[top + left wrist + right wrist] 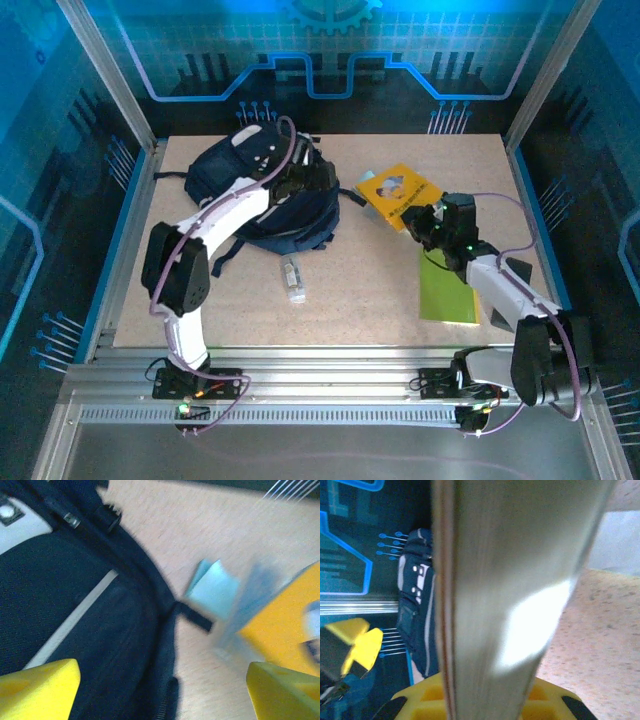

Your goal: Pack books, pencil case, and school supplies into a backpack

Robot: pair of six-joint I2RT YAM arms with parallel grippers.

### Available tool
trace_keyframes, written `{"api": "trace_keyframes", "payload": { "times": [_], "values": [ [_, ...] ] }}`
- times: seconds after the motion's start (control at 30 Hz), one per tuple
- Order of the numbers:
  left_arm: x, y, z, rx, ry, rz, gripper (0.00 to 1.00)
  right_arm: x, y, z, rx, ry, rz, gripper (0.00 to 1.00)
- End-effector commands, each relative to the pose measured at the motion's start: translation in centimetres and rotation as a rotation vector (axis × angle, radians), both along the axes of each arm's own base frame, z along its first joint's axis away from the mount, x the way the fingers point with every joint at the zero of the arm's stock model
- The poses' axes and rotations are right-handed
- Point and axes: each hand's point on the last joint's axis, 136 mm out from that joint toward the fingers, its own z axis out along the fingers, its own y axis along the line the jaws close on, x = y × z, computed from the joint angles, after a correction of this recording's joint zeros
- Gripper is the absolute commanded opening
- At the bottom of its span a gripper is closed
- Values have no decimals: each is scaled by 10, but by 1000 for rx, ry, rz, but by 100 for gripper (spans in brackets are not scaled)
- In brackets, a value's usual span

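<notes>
The dark navy backpack (235, 175) lies at the back left of the table, and also shows in the left wrist view (75, 630) and in the right wrist view (417, 605). My left gripper (312, 182) hangs open over its right edge (162, 690), nothing between its yellow fingers (37, 690). My right gripper (428, 226) is shut on the yellow book (396, 194), whose edge (510, 580) stands upright in its jaws. The lime-green book (448, 288) lies flat under the right arm. A pale-blue pad (215, 587) lies between backpack and yellow book (280, 625). A clear tube (292, 278) lies in front of the backpack. The dark grey pencil case lies at the right edge of the table, partly under the right arm.
The wooden table (400, 150) is framed by aluminium rails, with blue-lit walls on three sides. A black strap (195, 616) of the backpack reaches toward the pad. The left gripper's yellow finger (362, 645) shows at the left of the right wrist view.
</notes>
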Motion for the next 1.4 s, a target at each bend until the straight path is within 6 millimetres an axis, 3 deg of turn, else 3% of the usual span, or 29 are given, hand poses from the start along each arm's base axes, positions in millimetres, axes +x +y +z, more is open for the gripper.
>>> {"api": "trace_keyframes", "payload": {
  "times": [0.0,0.27,0.53,0.63,0.73,0.83,0.93,1.0,1.17,1.37],
  "values": [
    [-18,29,-47,268,162,-88,89,-1,-5,20,-47,-56,68,0],
    [-3,35,-91,405,226,-126,91,-1,-8,22,-43,-66,67,0],
    [9,72,-142,396,369,-26,87,-6,-10,22,-54,-71,68,0],
    [2,76,-162,346,454,-30,74,-8,-13,23,-72,-76,61,0],
    [-9,68,-176,294,521,-84,46,-8,-16,28,-97,-90,58,0],
    [-10,61,-176,258,522,-108,26,-5,-16,41,-130,-114,81,0],
    [-4,56,-155,231,479,-110,0,-2,-15,52,-148,-140,98,0],
    [3,53,-130,210,419,-112,0,0,-13,57,-147,-153,111,0],
    [17,45,-40,149,254,-121,0,7,-5,58,-131,-159,152,0],
    [20,37,47,25,130,-163,0,17,6,53,-76,-158,196,0]
  ]
}}
